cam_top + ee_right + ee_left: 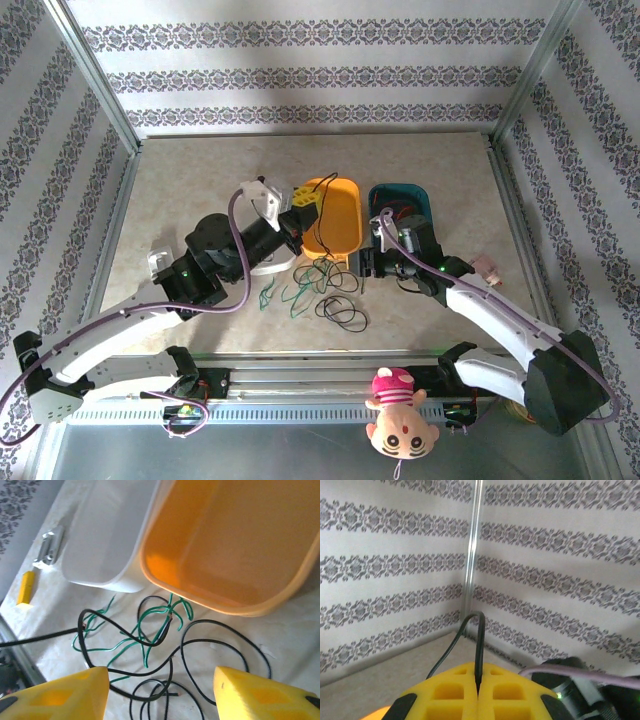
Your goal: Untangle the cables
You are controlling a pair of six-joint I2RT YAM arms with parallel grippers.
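The left claw (479, 682) is pinched tight on a black cable (479, 640), high over the orange tray's (340, 220) left edge. The right claw (161, 680) stands half-wide, holding nothing, above the green and black cables (150, 630) lying loose on the tabletop (200, 180) just near of that tray.

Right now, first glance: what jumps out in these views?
The left gripper, raised beside the orange tray, is shut on a black cable arcing out of its fingers. Nearer than the tray, a tangle of green and black cables lies on the table, the right gripper open above it. A pink plush toy sits at the near edge.
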